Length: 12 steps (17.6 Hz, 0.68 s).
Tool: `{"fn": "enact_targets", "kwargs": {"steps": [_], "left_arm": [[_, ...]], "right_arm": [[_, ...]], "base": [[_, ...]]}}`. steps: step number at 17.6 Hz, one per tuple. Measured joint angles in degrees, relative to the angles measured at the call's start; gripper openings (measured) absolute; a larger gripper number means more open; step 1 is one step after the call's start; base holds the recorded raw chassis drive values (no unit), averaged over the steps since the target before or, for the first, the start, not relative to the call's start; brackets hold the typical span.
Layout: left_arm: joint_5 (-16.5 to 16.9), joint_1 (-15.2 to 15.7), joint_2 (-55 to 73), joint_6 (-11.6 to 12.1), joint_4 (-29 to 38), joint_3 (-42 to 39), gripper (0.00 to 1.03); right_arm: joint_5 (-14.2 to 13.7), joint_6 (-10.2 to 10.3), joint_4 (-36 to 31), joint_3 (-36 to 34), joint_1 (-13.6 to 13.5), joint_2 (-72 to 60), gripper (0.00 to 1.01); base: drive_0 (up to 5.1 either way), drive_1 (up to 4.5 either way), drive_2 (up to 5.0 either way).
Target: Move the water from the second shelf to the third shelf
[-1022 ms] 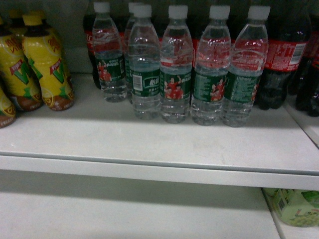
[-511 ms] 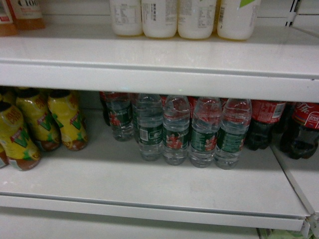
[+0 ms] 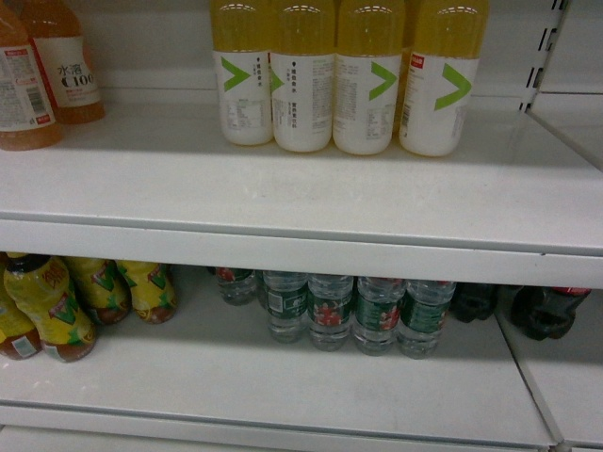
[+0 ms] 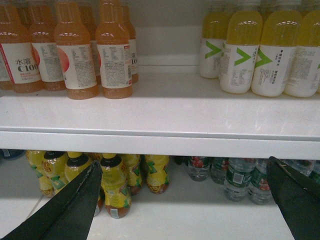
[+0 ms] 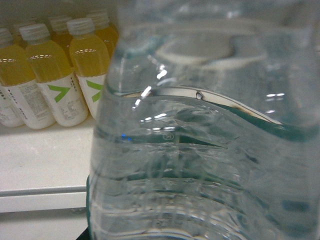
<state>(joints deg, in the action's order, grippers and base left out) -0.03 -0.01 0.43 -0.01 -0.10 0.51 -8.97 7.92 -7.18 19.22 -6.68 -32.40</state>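
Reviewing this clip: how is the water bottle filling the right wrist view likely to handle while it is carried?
The water bottle looks nearly full, so probably heavy for its size. Its clear ribbed wall looks thin and may flex under squeeze. The glossy plastic could be somewhat slippery, though the ribs should help. The right gripper itself is not visible there.

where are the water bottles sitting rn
In the head view the water bottles stand in a row on the lower shelf, centre-right, between the yellow-labelled drinks on the left and dark cola bottles on the right.

Left end effector [image 4: 185, 200] spread wide before shelf; water bottles [image 4: 239, 176] lower right
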Motion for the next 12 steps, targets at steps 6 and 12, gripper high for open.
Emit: {"fn": "enact_targets", "kwargs": {"steps": [6,12], "left_arm": [[0.0,0.0,0.0,0.0,-0.09,0.0,0.98],[0.02,0.0,0.0,0.02,-0.09,0.0,0.98]], "right_arm": [[0.02,0.02,0.02,0.0,0.0,0.0,0.43],[-0.15,0.02,0.11,-0.02,0.07,0.0,0.43]], "base": [[0.0,0.0,0.0],[-2.1,1.14,1.1]]}}
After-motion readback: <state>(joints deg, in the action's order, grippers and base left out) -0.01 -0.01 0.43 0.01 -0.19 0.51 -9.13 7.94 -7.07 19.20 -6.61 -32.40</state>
